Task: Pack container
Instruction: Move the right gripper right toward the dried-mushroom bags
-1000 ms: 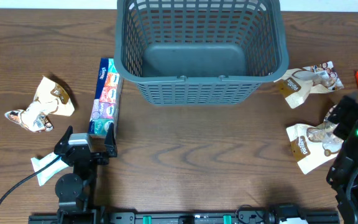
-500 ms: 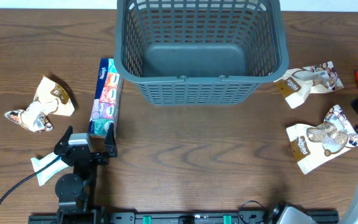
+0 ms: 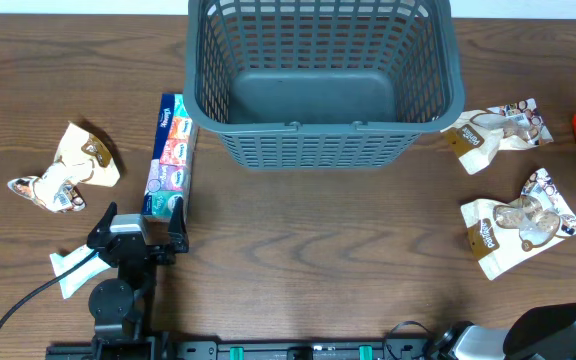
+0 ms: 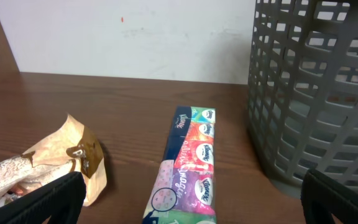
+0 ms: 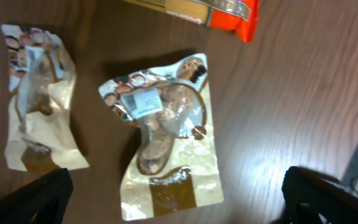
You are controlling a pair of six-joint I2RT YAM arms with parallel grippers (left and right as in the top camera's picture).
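Withdrawn from the container's (image 3: pixel 323 140) right side, the right arm (image 3: pixel 568 335) is now seen only at the frame's corner; the container is set at the far edge of a dark wood-grain table (image 3: pixel 318 250); a tissue pack (image 3: pixel 168 155) is laid just left of it; a snack bag (image 3: pixel 496 127) is laid just right of it; a white wall (image 4: pixel 135 37) is seen beyond it; the left gripper (image 3: pixel 140 222) is held spread wide, front-left of it; the right gripper (image 5: pixel 179 196) is likewise spread.

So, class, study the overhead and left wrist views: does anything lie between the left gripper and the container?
Partly. The tissue pack lies straight ahead of the left gripper, close beside the container's left wall. Towards the container's front wall, only the table shows.
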